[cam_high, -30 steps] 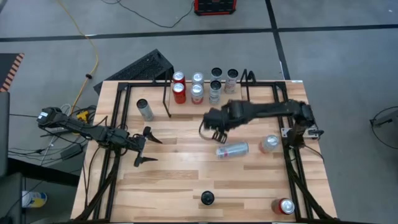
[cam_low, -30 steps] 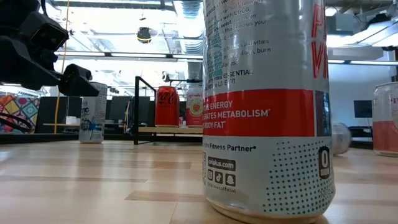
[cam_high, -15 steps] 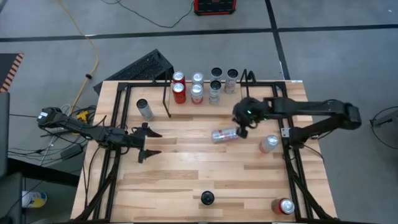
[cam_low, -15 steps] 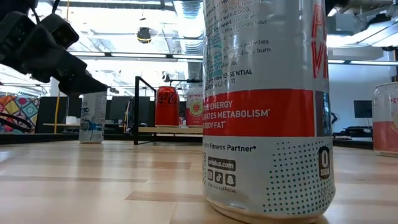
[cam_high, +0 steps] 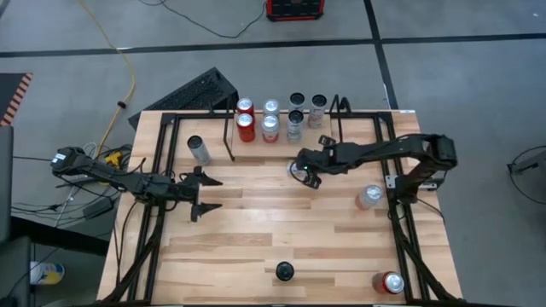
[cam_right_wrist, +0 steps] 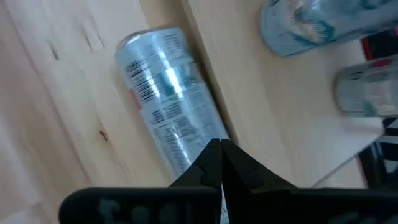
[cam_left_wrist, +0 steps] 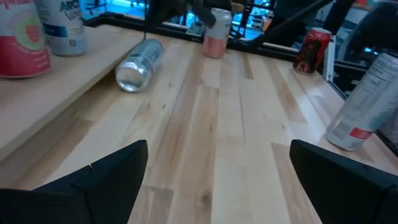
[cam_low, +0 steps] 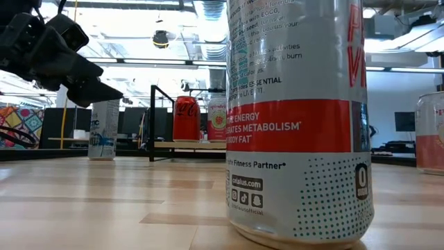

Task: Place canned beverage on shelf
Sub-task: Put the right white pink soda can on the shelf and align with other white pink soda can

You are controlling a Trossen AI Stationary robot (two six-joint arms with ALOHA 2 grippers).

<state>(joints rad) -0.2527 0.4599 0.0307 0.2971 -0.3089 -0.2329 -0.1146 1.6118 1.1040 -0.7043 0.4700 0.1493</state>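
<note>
The right gripper, fingers pressed together, hovers over a silver can lying on its side on the worktop, just before the shelf; its long axis runs roughly left-right. Seven cans stand on the shelf. The left gripper waits spread wide at the left.

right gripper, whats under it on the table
A silver can lies on its side on the wood beneath the right gripper. In the right wrist view the fingers meet over the can's near end. From above the arm covers most of the can, so contact can't be confirmed.
</note>
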